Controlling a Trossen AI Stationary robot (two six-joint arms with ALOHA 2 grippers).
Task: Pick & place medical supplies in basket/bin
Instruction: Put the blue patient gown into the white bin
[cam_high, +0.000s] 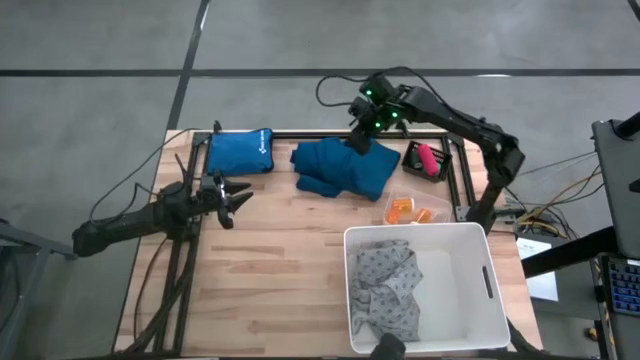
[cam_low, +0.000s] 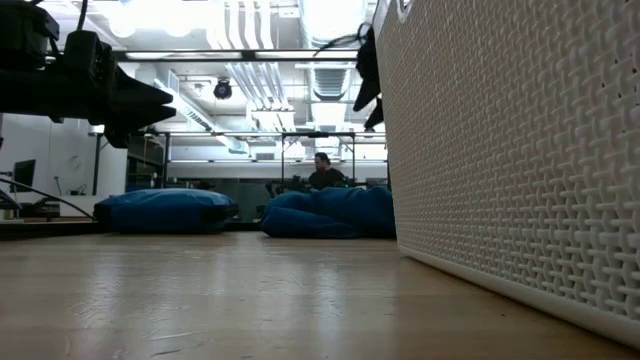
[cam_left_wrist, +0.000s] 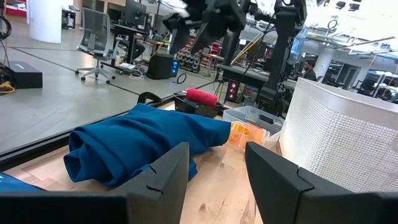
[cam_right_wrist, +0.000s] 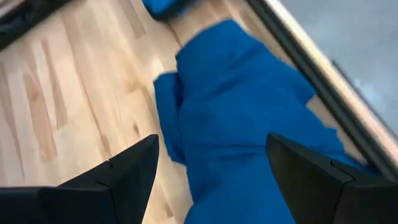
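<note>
A dark teal garment (cam_high: 345, 168) lies crumpled on the table at the far middle, also seen in the right wrist view (cam_right_wrist: 249, 124) and the left wrist view (cam_left_wrist: 143, 143). My right gripper (cam_right_wrist: 212, 142) hovers open above it, pointing slantwise down, touching nothing; in the high view it is at the garment's far edge (cam_high: 360, 138). A pale grey patterned cloth (cam_high: 385, 285) lies inside the white tub (cam_high: 470, 240). Orange pill bottles (cam_high: 405, 211) sit in a clear tray, and a pink-red cylinder (cam_high: 428, 158) sits in a black tray. My left gripper (cam_high: 228, 195) waits partly shut at the left.
A blue zip pouch (cam_high: 240, 152) lies at the far left of the table. A black metal frame rail (cam_high: 460, 170) runs along the table's far and right sides. Bare wood (cam_high: 270, 270) lies between the left arm and the tub. A person (cam_low: 322, 172) sits in the room beyond the table.
</note>
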